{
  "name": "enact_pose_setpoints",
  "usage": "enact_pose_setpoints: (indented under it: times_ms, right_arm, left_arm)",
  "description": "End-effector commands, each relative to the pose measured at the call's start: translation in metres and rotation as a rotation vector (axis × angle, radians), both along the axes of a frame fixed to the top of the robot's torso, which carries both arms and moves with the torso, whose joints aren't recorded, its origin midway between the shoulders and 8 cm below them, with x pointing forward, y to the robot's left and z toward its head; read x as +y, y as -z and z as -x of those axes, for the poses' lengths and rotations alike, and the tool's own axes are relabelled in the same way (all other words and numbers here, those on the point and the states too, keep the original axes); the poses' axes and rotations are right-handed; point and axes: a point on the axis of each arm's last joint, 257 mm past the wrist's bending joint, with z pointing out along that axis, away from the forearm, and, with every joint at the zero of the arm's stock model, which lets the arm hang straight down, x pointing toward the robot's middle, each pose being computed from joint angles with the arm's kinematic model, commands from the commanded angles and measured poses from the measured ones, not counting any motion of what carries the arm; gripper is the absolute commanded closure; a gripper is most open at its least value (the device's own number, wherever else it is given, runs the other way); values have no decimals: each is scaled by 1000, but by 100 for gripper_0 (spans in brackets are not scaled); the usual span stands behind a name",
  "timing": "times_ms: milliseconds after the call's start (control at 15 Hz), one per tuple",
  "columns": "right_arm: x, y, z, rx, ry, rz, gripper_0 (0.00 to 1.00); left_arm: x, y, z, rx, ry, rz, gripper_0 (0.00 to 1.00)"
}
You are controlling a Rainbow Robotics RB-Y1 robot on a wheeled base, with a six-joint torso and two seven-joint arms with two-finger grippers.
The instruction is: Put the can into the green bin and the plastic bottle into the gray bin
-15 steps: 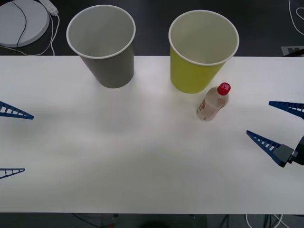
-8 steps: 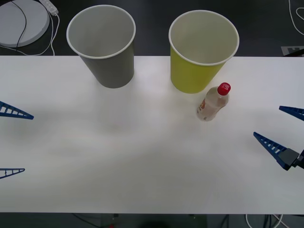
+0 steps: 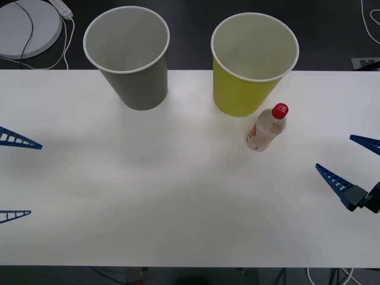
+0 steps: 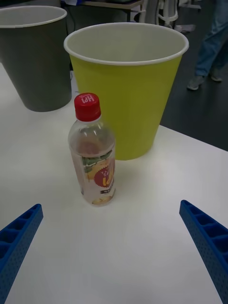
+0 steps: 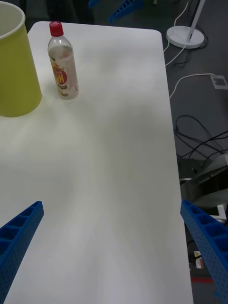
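Observation:
The plastic bottle (image 3: pixel 266 128), clear with a red cap, stands upright on the white table just in front and to the right of the green bin (image 3: pixel 254 62). To the left of that is the gray bin (image 3: pixel 126 56). Both bins stand upright at the table's far edge, and what I see of their insides is bare. The can is out of view. My right gripper (image 3: pixel 350 163) hovers open at the right edge, apart from the bottle (image 4: pixel 95 156), facing it and the green bin (image 4: pixel 126 90). At the left edge my left gripper (image 3: pixel 15 178) is open and holds nothing.
A white round base (image 3: pixel 27 27) with cables lies on the dark floor beyond the table's far left corner. Cables and a stand foot (image 5: pixel 185 35) lie on the floor past the table's front edge. The white tabletop (image 3: pixel 178 196) spreads between the two grippers.
My right gripper has drawn slightly to the right and toward the table's front edge, away from the bottle. The left gripper, bottle and bins have not moved.

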Motion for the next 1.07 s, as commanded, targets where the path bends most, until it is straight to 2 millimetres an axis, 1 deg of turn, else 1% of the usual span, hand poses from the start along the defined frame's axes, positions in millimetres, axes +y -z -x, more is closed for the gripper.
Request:
enact_pose_setpoints:
  times_ms: [67, 333, 667, 1067]
  right_arm:
    - [8, 6, -10, 2, -11, -25, 0]
    - [19, 16, -24, 8, -25, -47, 0]
    - [25, 21, -40, -13, -24, -40, 0]
    - [35, 37, -61, -25, -12, -57, 0]
  left_arm:
    - [0, 0, 0, 0, 0, 0, 0]
    - [0, 0, 0, 0, 0, 0, 0]
    - [0, 0, 0, 0, 0, 0, 0]
    - [0, 0, 0, 0, 0, 0, 0]
